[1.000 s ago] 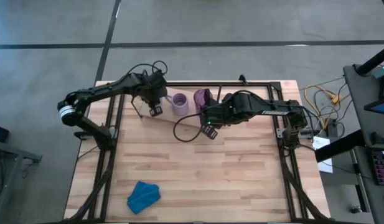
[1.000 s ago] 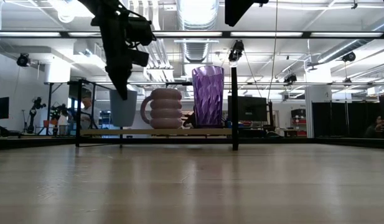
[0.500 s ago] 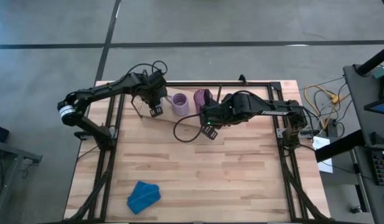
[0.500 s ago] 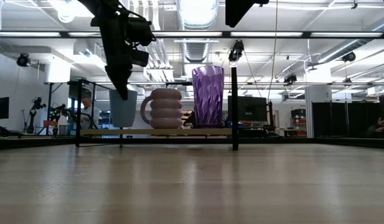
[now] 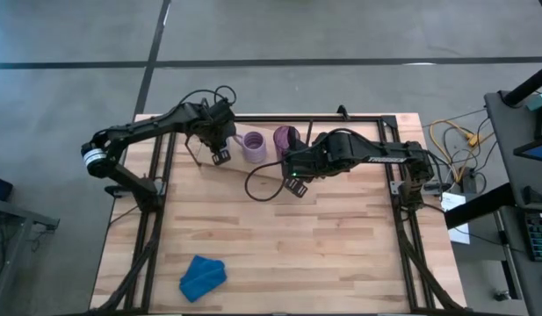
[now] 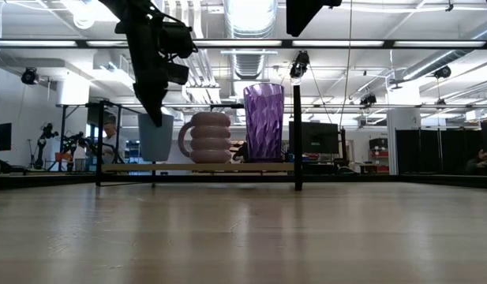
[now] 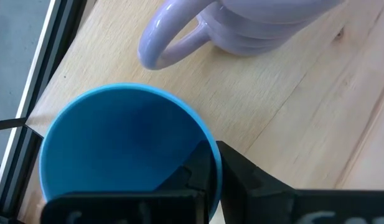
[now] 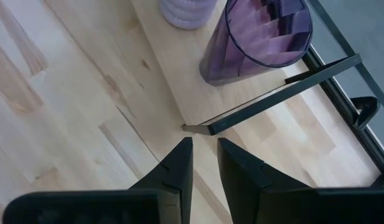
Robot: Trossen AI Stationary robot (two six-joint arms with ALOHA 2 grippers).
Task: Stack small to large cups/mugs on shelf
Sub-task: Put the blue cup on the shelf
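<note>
The light-wood shelf (image 6: 200, 167) stands at the table's far side. On it, in a row from the table's left to its right, are the small blue cup (image 7: 117, 149), the lavender mug (image 6: 209, 137) with its handle toward the cup, and the tall purple tumbler (image 6: 264, 122). The mug and tumbler rest on their bases. My left gripper (image 5: 220, 155) is shut on the blue cup from above. My right gripper (image 5: 294, 184) hovers near the tumbler, on its near side. Its fingers (image 8: 179, 165) are close together and empty. My left gripper holds the blue cup by its rim (image 7: 211, 163), on the side nearest the mug. One finger (image 7: 190, 177) is inside the cup and one (image 7: 254, 180) is outside. The fingers come from above, pointing down. The cup stays upright at the shelf's left end (image 6: 156, 136).
A crumpled blue cloth (image 5: 203, 276) lies near the table's front left. The shelf's thin black rod frame (image 8: 272, 93) runs beside the tumbler. Black table frame rails (image 5: 156, 202) run along both sides. Bare butcher-block top lies between the shelf and the cloth.
</note>
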